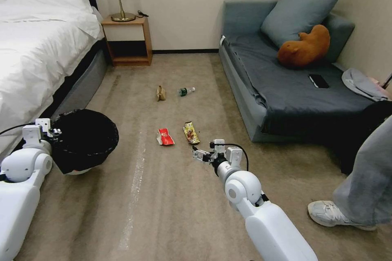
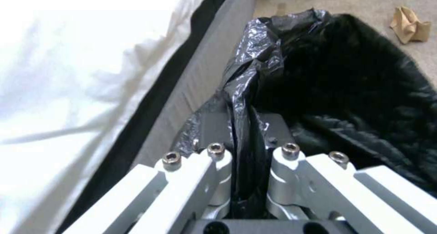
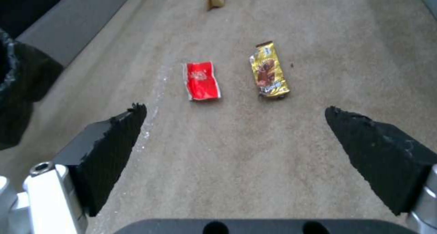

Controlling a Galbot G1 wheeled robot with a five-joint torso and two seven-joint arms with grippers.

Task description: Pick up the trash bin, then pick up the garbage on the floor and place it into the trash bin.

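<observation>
Where the black bag spills over its rim, the trash bin is held off the carpet beside the bed, its white body mostly hidden under the plastic. The left claw is pinching a fold of that bag at the bin's rim, the arm low at the robot's left. On the floor lie the red snack wrapper and just beside it the yellow-brown snack wrapper; farther off sit the crumpled tan paper bag and the small clear bottle, its green label hard to make out. The right claw hovers spread wide above the carpet, near the two wrappers, touching neither. A grey sofa stands to the right.
</observation>
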